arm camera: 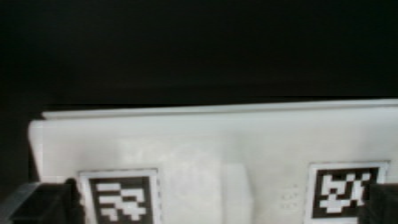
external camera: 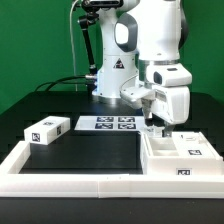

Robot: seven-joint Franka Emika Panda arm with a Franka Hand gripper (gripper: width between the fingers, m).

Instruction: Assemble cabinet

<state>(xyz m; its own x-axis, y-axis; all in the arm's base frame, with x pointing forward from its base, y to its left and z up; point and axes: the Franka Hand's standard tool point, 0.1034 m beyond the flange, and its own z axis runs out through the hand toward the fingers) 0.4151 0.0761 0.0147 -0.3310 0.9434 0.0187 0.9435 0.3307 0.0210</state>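
The cabinet body [external camera: 178, 153] is the large white block at the exterior view's right, with square tags on its faces. My gripper [external camera: 153, 123] is down low at its far-left corner. In the wrist view the white tagged face [arm camera: 231, 150] fills the lower half, and it lies between my gripper's [arm camera: 205, 216] dark fingers [arm camera: 22, 205], which stand wide apart at the picture's corners. The jaws look open around the white part, with nothing lifted. A smaller white tagged block [external camera: 47, 130] lies apart at the exterior view's left.
The marker board [external camera: 107, 124] lies flat on the black table in front of the robot base. A long white border rail [external camera: 70, 172] runs along the front and up the left side. A black mat [external camera: 90, 150] lies between the parts.
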